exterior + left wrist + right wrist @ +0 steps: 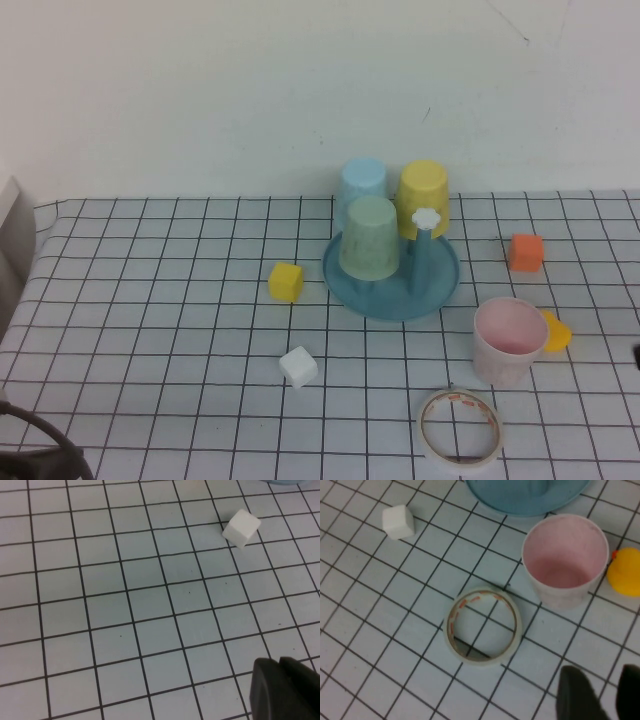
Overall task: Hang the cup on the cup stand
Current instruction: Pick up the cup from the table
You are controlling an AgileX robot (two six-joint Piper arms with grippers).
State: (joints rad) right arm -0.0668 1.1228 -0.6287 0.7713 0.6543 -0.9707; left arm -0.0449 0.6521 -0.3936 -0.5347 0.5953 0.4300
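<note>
Cup [509, 341] stands upright, mouth up; left gripper [282, 687] fingers pressed together, right gripper [600, 692] fingers spread.

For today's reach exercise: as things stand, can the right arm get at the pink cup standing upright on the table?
Probably yes. The pink cup stands apart from the tape roll, and the right gripper, slightly open, hovers near it with nothing between.

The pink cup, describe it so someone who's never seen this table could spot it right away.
Start at the blue cup stand in the middle of the checkered table. Just to its front right stands the pink cup, upright and mouth up, beside a roll of tape and a small yellow toy. Unlike the other cups, upside down on the stand, it sits on the table.
</note>
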